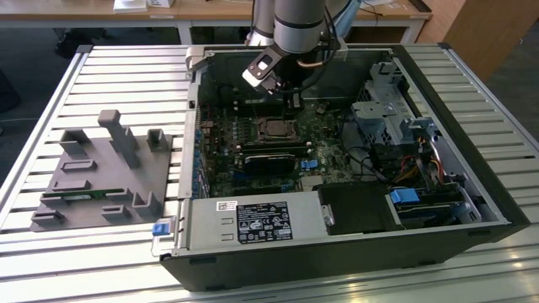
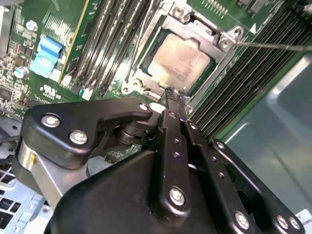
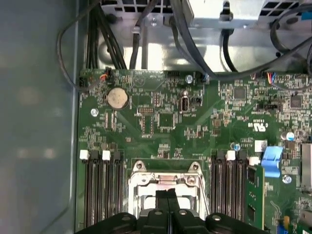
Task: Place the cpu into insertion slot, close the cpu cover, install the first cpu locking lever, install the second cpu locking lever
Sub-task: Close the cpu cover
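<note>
Landmark: the insertion slot, set in the green circuit board of the open computer case.
Cpu: the cpu lies seated inside the insertion slot, its silvery-beige top facing up.
Cover: the cpu cover appears to lie flat on the insertion slot, framing the cpu through its window.
Levers: one wire lever runs along one side of the insertion slot. The other wire lever juts outward from the opposite corner. Neither looks tucked under its catch, though the catches are too small to tell for certain.
End effector: the gripper has its fingers pressed together, narrow, with nothing between them. Its tips hover just beside one edge of the insertion slot, as both wrist views show.
Neighbours: the memory slots flank the insertion slot on two sides.
Step in hand (judged): placing and covering look done, and the work stands at the first locking lever.
Demand of the move (judged): the closed fingertips must meet a thin, springy wire squarely, press it down and sideways under its catch, and keep clear of the memory slots and the cpu top.
</note>
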